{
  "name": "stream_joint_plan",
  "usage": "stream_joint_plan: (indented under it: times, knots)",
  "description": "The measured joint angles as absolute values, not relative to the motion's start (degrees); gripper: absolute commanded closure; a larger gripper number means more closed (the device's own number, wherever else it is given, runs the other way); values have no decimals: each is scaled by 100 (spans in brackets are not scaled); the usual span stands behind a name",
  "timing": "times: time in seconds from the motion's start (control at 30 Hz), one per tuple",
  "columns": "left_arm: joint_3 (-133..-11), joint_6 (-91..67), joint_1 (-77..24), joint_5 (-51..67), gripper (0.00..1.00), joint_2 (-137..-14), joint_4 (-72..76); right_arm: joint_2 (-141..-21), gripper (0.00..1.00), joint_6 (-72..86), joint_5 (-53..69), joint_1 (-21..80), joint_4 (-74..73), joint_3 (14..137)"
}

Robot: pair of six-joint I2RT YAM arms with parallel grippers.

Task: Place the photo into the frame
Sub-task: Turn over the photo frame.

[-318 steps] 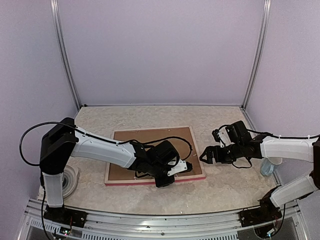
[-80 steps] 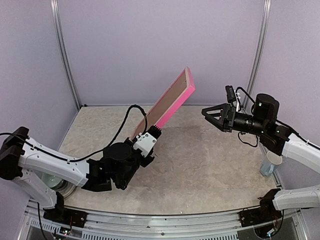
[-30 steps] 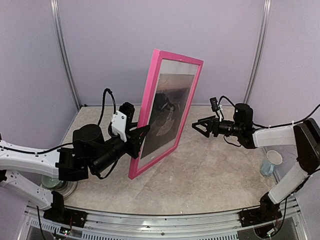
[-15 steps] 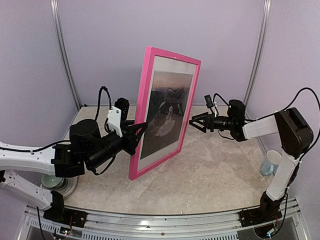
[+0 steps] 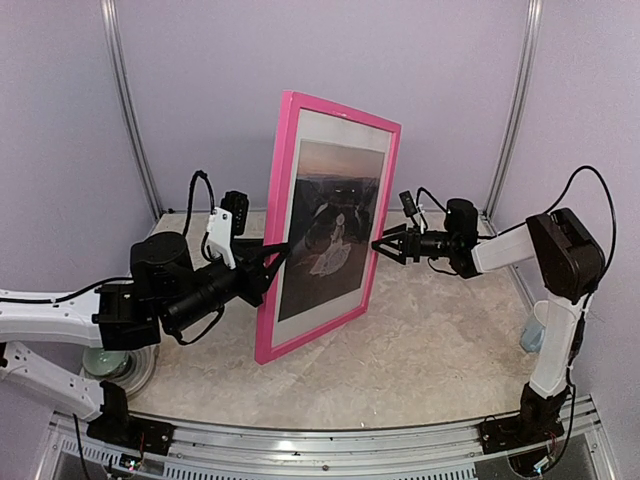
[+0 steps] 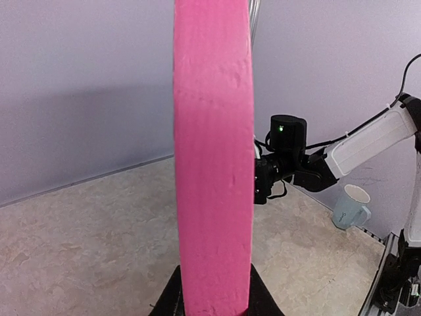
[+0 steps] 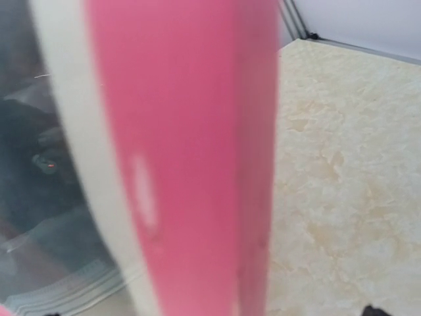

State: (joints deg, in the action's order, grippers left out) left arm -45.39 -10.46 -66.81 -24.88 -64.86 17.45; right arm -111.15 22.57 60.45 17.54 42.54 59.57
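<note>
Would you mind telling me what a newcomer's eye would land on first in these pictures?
A large bright pink frame stands upright in the middle of the table, with the dark photo showing inside it. The left gripper is clamped on its left edge. The right gripper, jaws wide open, sits close at its right edge.

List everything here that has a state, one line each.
frame: stood upright, gripped at one side edge.
photo: inside the frame, facing the top camera.
left gripper: fingers shut on the frame.
right gripper: fingers open at the frame's opposite edge.
mug: upright on the table.
</note>
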Motion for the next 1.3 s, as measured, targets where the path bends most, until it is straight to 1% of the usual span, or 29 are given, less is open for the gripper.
stream_joint_plan:
  times: [0.43, 0.57, 0.7, 0.8, 1.03, 1.2, 1.3]
  knots:
    - [-4550, -1592, -6202, -2088, 93, -6425, 1616, -11555, 1, 3382, 6956, 1745, 5551, 6246]
    - [-4550, -1721, -6069, -1968, 93, -6425, 1599, -11839, 1, 3669, 6989, 1739, 5721, 6425]
    - [-4550, -1789, -6040, -1933, 93, -6423, 1590, -12040, 1, 3627, 6884, 1739, 5321, 6700]
    - [-4550, -1800, -6027, -1892, 93, -6412, 1577, -12147, 1, 3704, 6847, 1737, 5290, 6853]
    - [-4550, -1865, -5937, -1817, 93, -6405, 1568, -12444, 1, 4473, 7022, 1739, 5885, 7157]
    - [-4550, -1968, -5824, -1785, 93, -6401, 1538, -12475, 1, 5081, 7236, 1767, 6569, 7279]
    - [-4550, -2040, -5749, -1750, 93, -6401, 1531, -12475, 1, 5245, 7312, 1789, 6702, 7347]
